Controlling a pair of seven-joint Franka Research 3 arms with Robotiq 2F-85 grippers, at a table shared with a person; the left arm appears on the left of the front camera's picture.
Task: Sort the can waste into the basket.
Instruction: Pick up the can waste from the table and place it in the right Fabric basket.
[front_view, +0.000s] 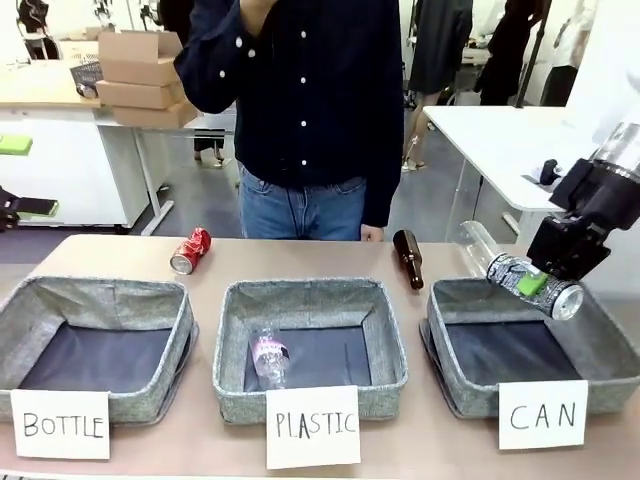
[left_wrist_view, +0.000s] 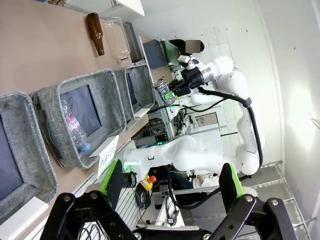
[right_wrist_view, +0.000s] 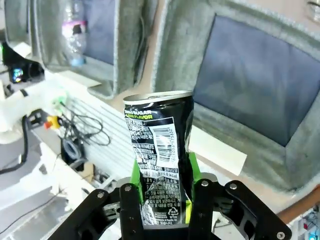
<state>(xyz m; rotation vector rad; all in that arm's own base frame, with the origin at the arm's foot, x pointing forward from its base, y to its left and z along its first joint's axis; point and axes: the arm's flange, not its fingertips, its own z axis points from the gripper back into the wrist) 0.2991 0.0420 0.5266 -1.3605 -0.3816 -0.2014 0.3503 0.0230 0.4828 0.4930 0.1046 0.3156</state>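
Observation:
My right gripper (front_view: 541, 278) is shut on the dark blue-black can (front_view: 522, 284), which lies tilted in the air over the far right rim of the CAN basket (front_view: 440, 335). In the right wrist view the can (right_wrist_view: 160, 145) stands between the green pads, with the grey basket (right_wrist_view: 175, 65) and its dark lining below. The red dented can (front_view: 190, 250) lies on the table behind the BOTTLE bin. My left gripper (left_wrist_view: 170, 187) is open, holds nothing and hangs high in the air at the far left. From there I see the right arm with the can (left_wrist_view: 162, 91) in its gripper.
The BOTTLE bin (front_view: 100, 300) is on the left. The PLASTIC bin (front_view: 230, 340) in the middle holds a clear plastic bottle (front_view: 268, 355). A brown glass bottle (front_view: 407, 257) and a clear plastic bottle (front_view: 478, 240) lie behind the CAN basket. A person stands at the far edge.

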